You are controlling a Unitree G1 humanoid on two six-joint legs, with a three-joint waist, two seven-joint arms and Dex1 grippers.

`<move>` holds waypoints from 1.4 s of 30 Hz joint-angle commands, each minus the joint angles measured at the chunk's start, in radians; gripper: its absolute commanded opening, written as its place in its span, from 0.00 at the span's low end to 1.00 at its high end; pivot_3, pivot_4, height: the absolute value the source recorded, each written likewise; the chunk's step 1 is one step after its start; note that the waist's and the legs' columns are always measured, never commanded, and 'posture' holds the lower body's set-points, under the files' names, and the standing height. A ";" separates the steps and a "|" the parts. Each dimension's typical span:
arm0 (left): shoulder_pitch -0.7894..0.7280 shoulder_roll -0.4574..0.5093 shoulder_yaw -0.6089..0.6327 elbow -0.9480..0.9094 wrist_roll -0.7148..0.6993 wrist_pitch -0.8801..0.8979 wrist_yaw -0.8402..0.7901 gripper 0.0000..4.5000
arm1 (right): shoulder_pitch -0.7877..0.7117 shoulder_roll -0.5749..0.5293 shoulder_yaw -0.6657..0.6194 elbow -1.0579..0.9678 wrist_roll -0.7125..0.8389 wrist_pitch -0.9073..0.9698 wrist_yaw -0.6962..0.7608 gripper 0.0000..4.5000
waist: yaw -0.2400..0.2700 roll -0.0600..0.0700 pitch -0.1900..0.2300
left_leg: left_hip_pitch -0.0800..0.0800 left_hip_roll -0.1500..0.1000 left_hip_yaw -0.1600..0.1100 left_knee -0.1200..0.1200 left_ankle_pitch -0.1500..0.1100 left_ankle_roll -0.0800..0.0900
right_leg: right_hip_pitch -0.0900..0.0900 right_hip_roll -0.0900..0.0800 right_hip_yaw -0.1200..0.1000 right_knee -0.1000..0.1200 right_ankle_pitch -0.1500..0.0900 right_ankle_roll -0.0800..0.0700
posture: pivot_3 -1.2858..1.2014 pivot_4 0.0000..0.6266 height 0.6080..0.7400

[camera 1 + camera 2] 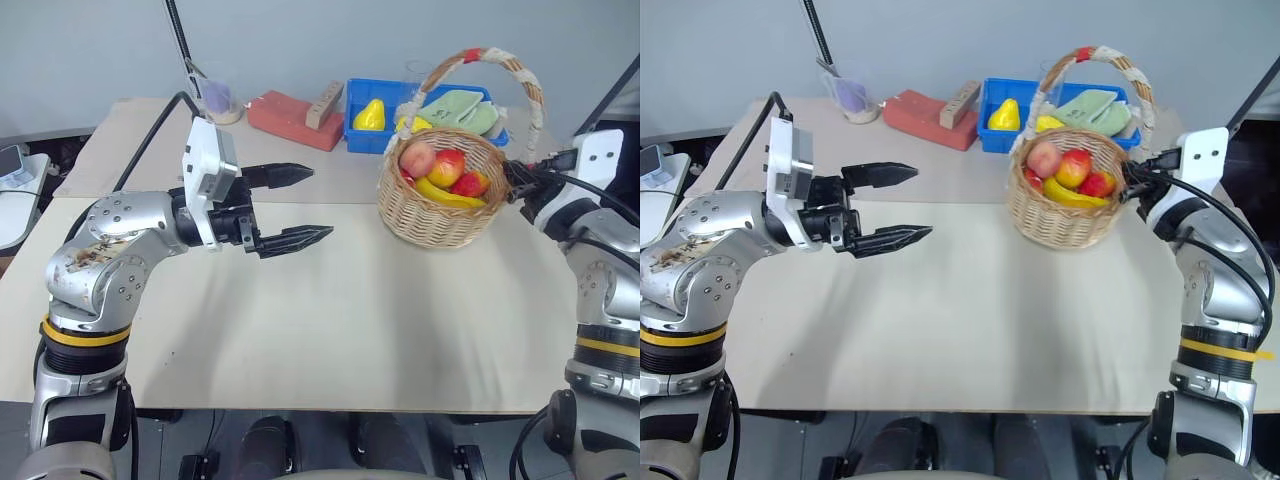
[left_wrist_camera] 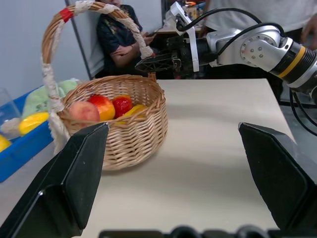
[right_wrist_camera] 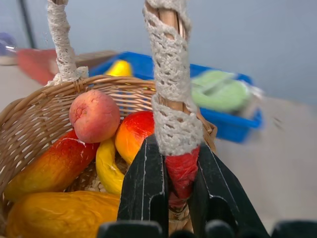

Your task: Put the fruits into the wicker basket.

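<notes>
Now, right gripper [image 3: 171, 198] clamped on wicker basket [image 1: 430, 215] handle (fruits inside), left gripper [image 1: 300, 205] apart.

Worktop [image 1: 330, 340]: pale beige surface, a seam running across it just past the left pincer [image 1: 295, 207].

Blue tray [image 1: 362, 140]: at the far edge, well beyond the left pincer. Holds a yellow pear-like fruit [image 1: 370, 116] at its near-left end and pale green items [image 1: 462, 108] toward the other end.

Red brick-shaped block [image 1: 292, 120]: lies flat beside the tray, straight beyond the left pincer. A small tan wooden block [image 1: 324, 104] leans on its end nearest the tray.

Clear cup [image 1: 218, 101]: beside the red block, on the side away from the tray; purple contents.

Seated person [image 2: 120, 39]: in dark clothing, behind the worktop in the left wrist view.
</notes>
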 commanded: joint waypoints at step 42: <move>0.525 0.390 0.370 0.004 0.200 -0.011 -0.045 1.00 | 0.336 -0.544 -0.050 -0.352 0.284 0.098 0.711 0.99 | 0.036 0.000 0.001 | 0.004 0.005 0.005 -0.005 -0.001 0.001 | 0.000 -0.002 -0.001 -0.003 -0.003 0.000 | 0.52 0.24 0.72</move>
